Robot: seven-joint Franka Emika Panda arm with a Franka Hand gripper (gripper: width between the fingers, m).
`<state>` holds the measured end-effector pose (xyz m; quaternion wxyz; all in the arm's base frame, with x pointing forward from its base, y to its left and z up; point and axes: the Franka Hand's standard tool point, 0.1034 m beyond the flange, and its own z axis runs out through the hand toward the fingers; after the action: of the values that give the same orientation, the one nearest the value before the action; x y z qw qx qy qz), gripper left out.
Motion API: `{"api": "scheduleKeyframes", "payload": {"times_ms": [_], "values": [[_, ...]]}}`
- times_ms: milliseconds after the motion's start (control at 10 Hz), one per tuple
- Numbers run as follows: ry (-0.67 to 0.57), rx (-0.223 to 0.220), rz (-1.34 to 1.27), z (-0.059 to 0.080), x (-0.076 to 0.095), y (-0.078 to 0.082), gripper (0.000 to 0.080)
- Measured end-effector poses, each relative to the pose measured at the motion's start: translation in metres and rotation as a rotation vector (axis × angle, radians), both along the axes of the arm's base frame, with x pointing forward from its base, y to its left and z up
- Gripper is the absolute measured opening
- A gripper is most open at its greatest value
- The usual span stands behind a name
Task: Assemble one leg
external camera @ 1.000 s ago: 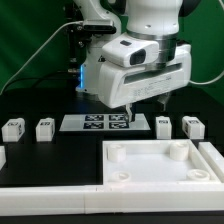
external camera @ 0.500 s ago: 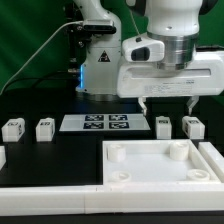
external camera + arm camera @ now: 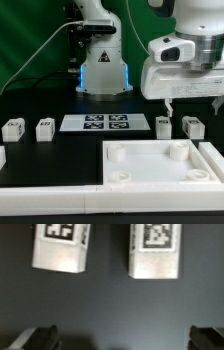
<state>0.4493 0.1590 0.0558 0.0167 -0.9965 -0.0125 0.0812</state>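
While tool [image 3: 125, 339] hangs spread, leg [image 3: 157, 252] sits apart from neighbour [image 3: 60, 249].

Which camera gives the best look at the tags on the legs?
The wrist view. Two legs are seen close up, with their tags large, though cut off by the picture's edge. The exterior view shows all four legs, but small, with the tags only as dark specks.

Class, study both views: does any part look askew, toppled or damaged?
Nothing is broken or spilled. One small thing in the wrist view: the turned leg sits slightly skewed, while the straight leg beside it lines up with the frame.
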Motion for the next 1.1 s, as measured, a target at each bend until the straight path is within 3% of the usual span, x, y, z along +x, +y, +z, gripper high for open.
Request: {"api": "scheduleKeyframes", "payload": {"times_ms": [500,600,700,1100], "values": [[0.053,-0.012,0.014,-0.001,-0.004,-0.003,0.0649],[0.185,-0.030,0.030,0.000,-0.013,-0.007,0.0649],[0.279,-0.041,0.033,-0.001,-0.010,-0.006,0.0649],[0.676,-0.064,0.072,-0.008,-0.019,0.009,0.0649]]}}
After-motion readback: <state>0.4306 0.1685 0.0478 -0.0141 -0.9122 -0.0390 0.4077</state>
